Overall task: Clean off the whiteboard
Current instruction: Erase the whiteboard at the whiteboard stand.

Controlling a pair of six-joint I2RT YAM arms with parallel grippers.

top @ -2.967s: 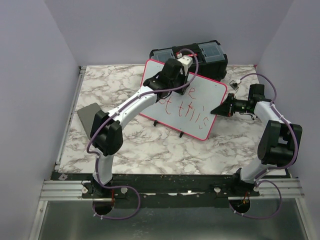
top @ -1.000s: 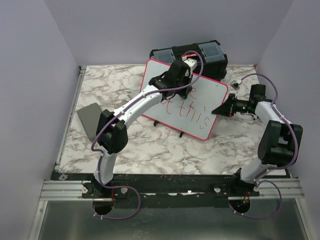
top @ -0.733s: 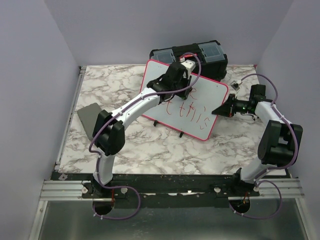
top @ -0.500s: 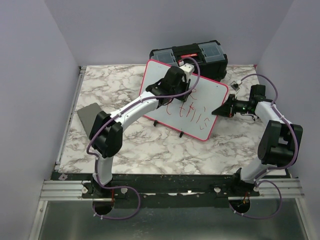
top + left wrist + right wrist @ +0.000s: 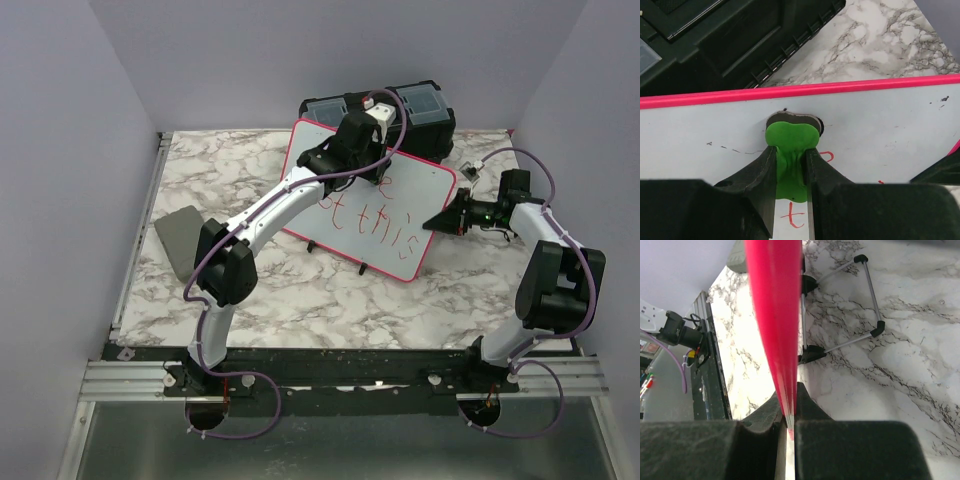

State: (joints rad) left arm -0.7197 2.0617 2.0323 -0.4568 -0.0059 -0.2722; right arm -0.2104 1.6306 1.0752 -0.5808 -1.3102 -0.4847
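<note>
Here the whiteboard (image 5: 420, 200) stands tilted on the desk (image 5: 300, 290), with the right end effector (image 5: 788, 410) clamped on its side rim and the left end effector (image 5: 791, 152) clamped on a green eraser (image 5: 790, 137) near the top rim. I think a hard push may slide the eraser over that rim or tip the board.

Your marble-patterned table (image 5: 300, 290) carries three things. The whiteboard (image 5: 400, 205) stands on its small black feet toward the far right. A black toolbox (image 5: 420, 110) sits at the far edge just behind it. A grey pad (image 5: 178, 240) lies flat near the left edge.
</note>
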